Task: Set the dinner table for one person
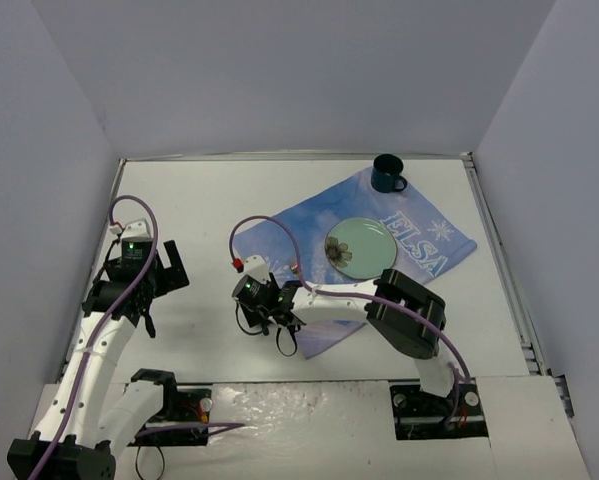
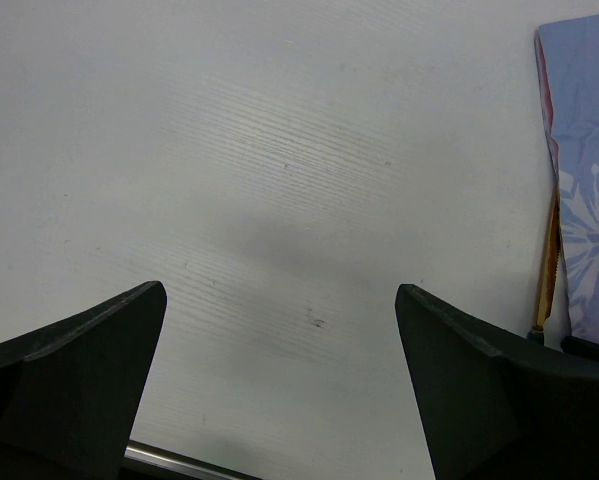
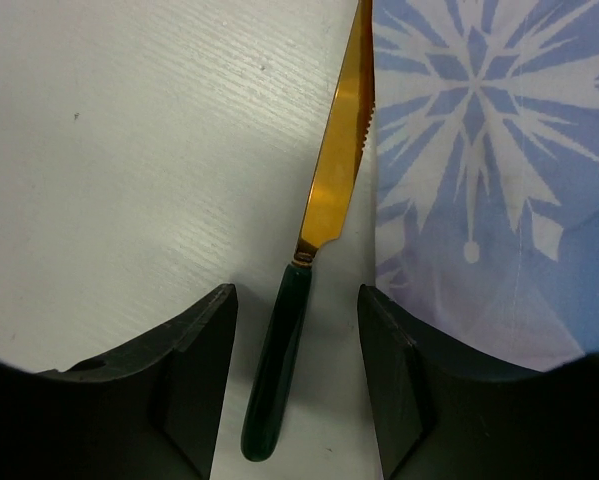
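Step in hand, as I judge it: picking up the knife for the place setting.

Left gripper (image 2: 279, 290) is hovering over a bare stretch of the dinner table (image 1: 199, 200), jaws spread wide, nothing between them.

Right gripper (image 3: 294, 290) is reaching low over the knife (image 3: 331, 195). Its jaws are standing apart, straddling the dark green handle (image 3: 277, 370) with a gap on each side, so there is no grip yet. The gold blade (image 3: 339, 150) is pointing away from the wrist. The knife is lying flat on the white tabletop, just beside the edge of the blue snowflake cloth (image 3: 479, 150).

Further out, a pale green plate (image 1: 359, 246) is sitting on the cloth. A dark mug (image 1: 387, 174) is standing at the cloth's far corner.

Next move calls for closing squarely on the handle, then lifting and carrying it to beside the plate.
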You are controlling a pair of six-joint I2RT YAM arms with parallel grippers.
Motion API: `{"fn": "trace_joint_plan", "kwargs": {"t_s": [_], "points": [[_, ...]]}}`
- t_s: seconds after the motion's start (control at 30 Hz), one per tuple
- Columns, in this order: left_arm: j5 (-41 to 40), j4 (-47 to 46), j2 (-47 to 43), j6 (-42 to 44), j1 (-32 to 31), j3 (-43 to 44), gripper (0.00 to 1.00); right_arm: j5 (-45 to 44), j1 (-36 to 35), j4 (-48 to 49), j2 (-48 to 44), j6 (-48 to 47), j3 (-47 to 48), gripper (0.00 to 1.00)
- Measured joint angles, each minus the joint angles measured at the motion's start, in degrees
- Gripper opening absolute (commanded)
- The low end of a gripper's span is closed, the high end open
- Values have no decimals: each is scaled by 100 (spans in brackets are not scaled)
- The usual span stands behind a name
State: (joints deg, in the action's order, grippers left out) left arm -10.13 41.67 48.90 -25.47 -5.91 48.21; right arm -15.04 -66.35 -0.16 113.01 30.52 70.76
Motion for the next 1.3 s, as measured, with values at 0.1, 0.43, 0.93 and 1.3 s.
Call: {"fn": "trace_joint_plan", "kwargs": {"t_s": [0.1, 0.43, 0.93, 1.3], "points": [[2, 0, 18, 0, 0, 0, 97, -126, -52, 8, 29, 7, 20, 42], [5, -2, 79, 0, 0, 0, 97, -251, -162, 58, 103, 26, 73, 27], [22, -2, 92, 19, 1, 0, 97, -284, -152, 190, 131, -234, 73, 0], [20, -2, 92, 34, 9, 0, 97, 197, 384, -277, -1492, -1839, -165, 0]]}}
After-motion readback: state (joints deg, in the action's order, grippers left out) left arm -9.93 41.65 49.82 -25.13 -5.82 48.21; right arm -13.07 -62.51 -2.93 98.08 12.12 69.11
